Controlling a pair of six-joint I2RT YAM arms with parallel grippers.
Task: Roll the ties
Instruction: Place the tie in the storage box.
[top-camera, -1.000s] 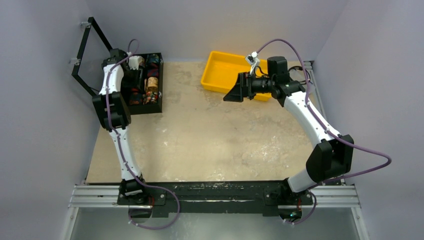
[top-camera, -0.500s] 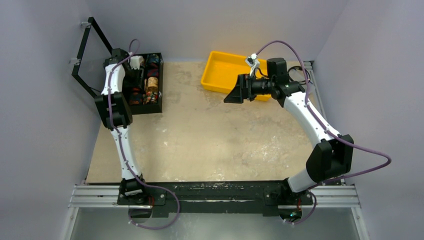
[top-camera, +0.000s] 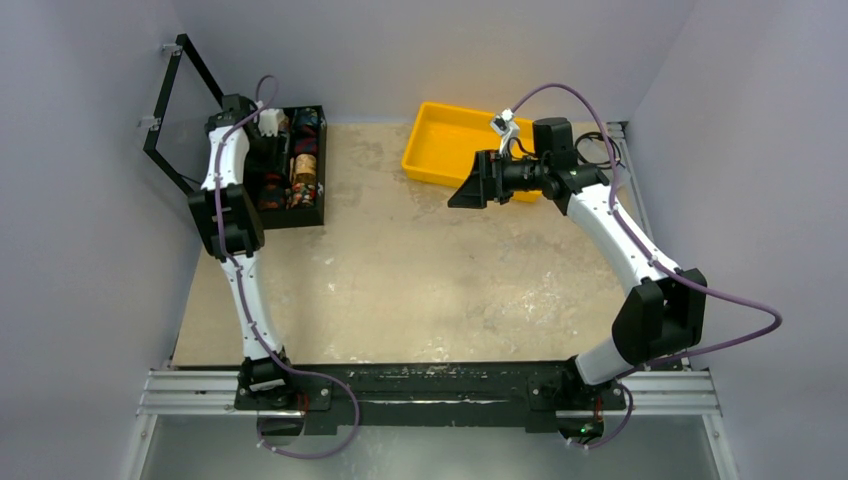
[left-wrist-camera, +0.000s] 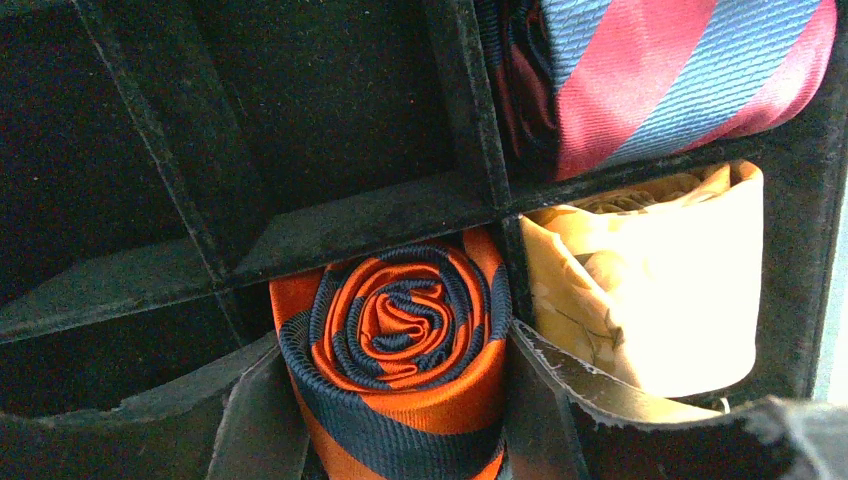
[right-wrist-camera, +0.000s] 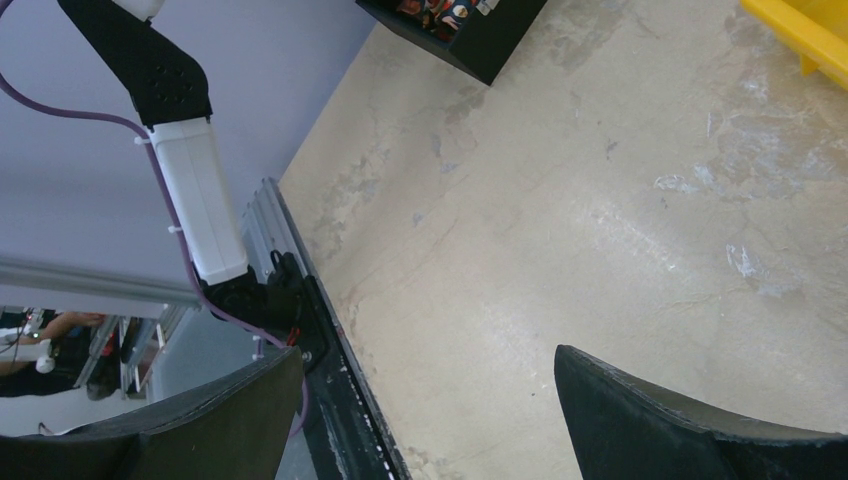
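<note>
Easing left gripper (left-wrist-camera: 392, 400) off the rolled orange-and-navy striped fabric tie (left-wrist-camera: 400, 320) seated in the black divided box (left-wrist-camera: 360, 225), whether still gripping cannot tell; right gripper (right-wrist-camera: 430, 352) wide, empty.

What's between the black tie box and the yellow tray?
Only bare tabletop, seen from the top camera, separates the black tie box and yellow tray.

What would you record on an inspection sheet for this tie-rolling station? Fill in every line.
Surface: table, beige, stained.
Job's things: orange-and-navy rolled tie, sitting in a compartment of the black box.
Clutter: gold roll and red-and-blue roll in neighbouring compartments; yellow tray.
Tools: left tool flanks the tie, grip unclear; right tool open above the table.
Cables: purple cable loops beyond the right arm.
Surroundings: pale walls, metal rail.
</note>
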